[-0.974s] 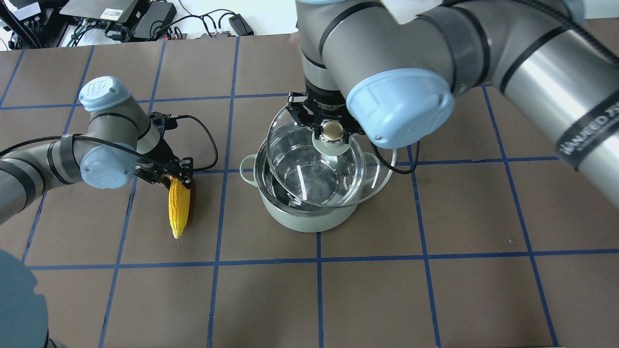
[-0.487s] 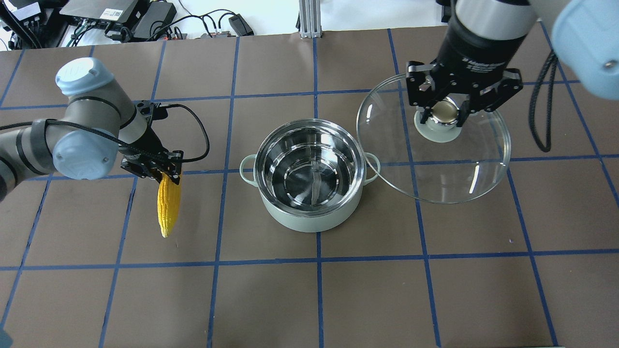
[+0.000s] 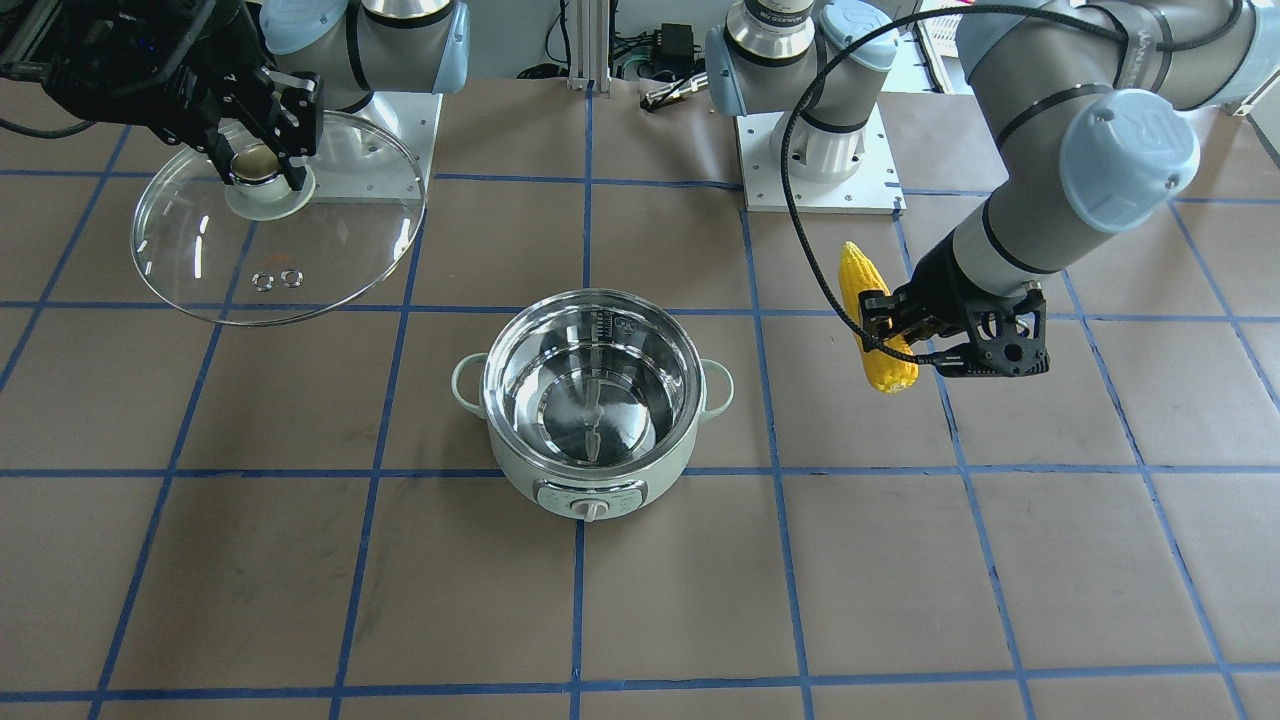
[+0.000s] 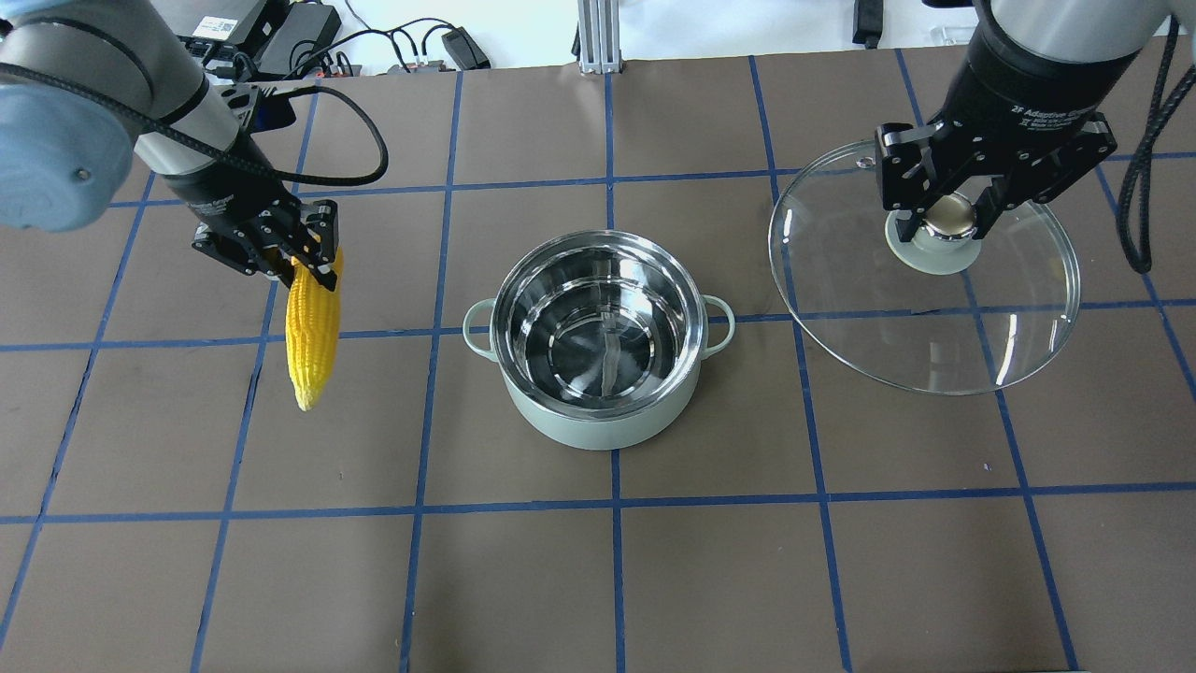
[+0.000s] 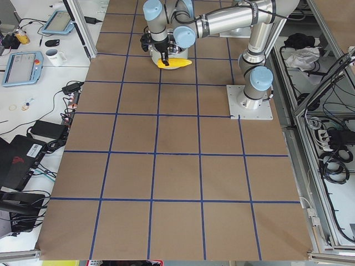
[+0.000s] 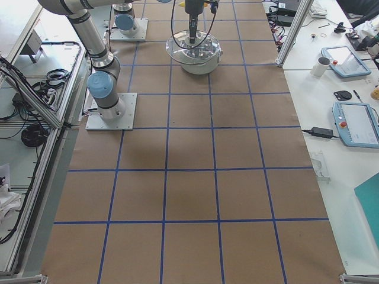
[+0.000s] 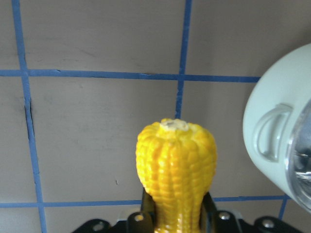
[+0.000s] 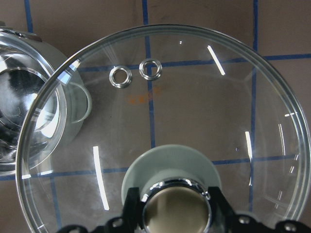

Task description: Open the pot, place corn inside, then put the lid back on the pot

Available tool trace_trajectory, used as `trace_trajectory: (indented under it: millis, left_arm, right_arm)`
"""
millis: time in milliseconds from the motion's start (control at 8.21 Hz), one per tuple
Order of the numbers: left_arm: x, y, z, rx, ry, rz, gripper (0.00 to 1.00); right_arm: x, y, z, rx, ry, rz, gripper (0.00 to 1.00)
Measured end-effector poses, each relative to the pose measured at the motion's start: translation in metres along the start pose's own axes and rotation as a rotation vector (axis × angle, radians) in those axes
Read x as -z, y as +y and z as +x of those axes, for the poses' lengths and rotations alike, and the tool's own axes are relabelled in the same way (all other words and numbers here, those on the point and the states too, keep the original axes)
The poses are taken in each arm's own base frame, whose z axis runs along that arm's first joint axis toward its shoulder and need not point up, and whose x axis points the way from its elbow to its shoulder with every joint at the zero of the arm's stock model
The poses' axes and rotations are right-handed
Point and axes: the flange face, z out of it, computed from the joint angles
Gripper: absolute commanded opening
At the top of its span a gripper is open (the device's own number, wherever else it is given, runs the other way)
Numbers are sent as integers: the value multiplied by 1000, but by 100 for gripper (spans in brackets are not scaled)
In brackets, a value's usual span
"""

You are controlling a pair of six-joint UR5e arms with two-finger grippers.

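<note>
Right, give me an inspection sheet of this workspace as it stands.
Surface: brown table with a blue tape grid.
Job's things: pot open and empty; corn gripped around its middle, beside the pot; lid held off to the pot's other side.
Clutter: nothing seen.
Grippers: left pincer shut on the corn; right pincer shut on the lid.
Cables: black cable loops from the left wrist; second cable hangs by the right arm.
Surroundings: electronics beyond the table's far edge.
</note>
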Motion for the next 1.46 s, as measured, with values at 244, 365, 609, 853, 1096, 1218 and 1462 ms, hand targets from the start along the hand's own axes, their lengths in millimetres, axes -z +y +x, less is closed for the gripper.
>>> trace_trajectory:
  millis: [244, 365, 609, 853, 1096, 1218, 1462]
  left_arm:
    - [30, -2, 67, -59, -10, 25, 0]
    - [36, -13, 92, -63, -13, 31, 0]
    - [31, -24, 160, -120, -32, 33, 0]
    - [10, -26, 204, -122, -44, 15, 0]
    - [-10, -27, 235, -123, -42, 23, 0]
    - [-26, -29, 250, -125, -46, 22, 0]
    - [-51, -27, 274, -147, -56, 21, 0]
  right_arm:
    - [-1, 0, 1, 8, 12, -4, 41]
    - [-2, 0, 1, 9, 14, -6, 41]
    - [-3, 0, 1, 11, 17, -8, 41]
    - [-4, 0, 0, 11, 18, -11, 41]
    - [-4, 0, 0, 12, 19, -13, 41]
    - [-5, 0, 0, 12, 17, -14, 41]
    - [-6, 0, -1, 11, 17, -16, 41]
